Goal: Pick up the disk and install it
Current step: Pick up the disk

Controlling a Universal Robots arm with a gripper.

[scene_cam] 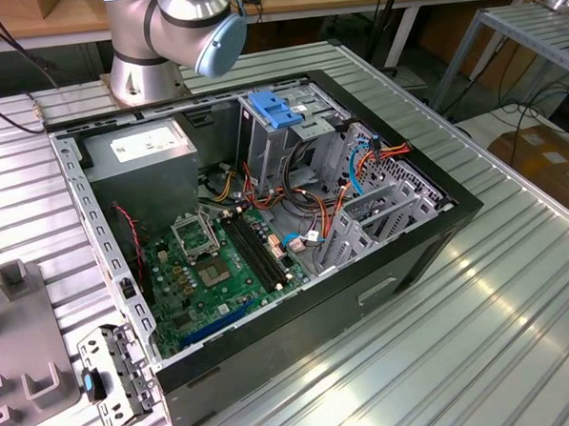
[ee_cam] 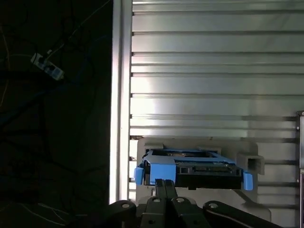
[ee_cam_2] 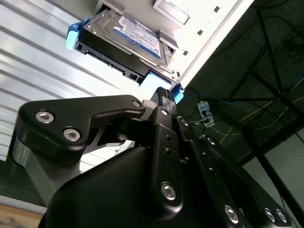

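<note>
My jaws are drawn together, gripper [ee_cam: 165,182] tips overlapping the blue rail of the disk [ee_cam: 192,167] in view, contact unclear; nothing pinched. The disk sits in a pale cradle [ee_cam: 250,161] on the ribbed table [ee_cam: 213,71].

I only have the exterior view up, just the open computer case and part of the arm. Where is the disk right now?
Observer: In both wrist views the disk lies in a pale grey holder on the ribbed metal table, close to the table's edge.
Operator: Is its label showing?
Observer: Yes, the white-and-blue labelled face is uncovered in the second wrist view.
Operator: And the gripper?
Observer: In the first wrist view the gripper overlaps the blue carrier rail in the image. I cannot tell whether it touches.
</note>
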